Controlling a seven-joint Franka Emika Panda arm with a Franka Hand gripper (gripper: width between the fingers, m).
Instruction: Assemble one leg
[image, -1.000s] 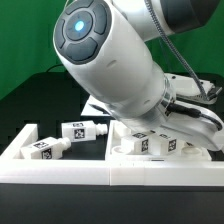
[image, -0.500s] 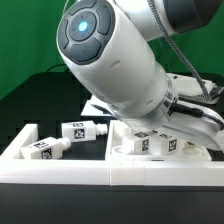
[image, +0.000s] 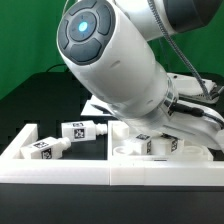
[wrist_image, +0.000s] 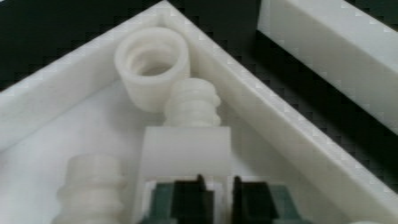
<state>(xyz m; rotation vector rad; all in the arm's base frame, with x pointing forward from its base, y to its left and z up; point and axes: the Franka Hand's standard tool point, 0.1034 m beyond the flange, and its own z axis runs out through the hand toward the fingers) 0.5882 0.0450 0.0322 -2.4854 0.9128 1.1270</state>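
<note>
Wrist view showed the gripper (wrist_image: 199, 202) closed to a narrow gap by the blocky body of the leg (wrist_image: 185, 152), whose ribbed stub (wrist_image: 192, 100) pointed at the round socket (wrist_image: 151, 58) just beside it in a corner of the panel (wrist_image: 57, 118); it looked light, stiff, slick plastic, best held by its 2 flat sides.

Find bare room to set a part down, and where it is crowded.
Free: the black table behind the two loose legs, exterior view's left. Crowded: the panel corner, where the gripper is near a leg by the socket.
</note>
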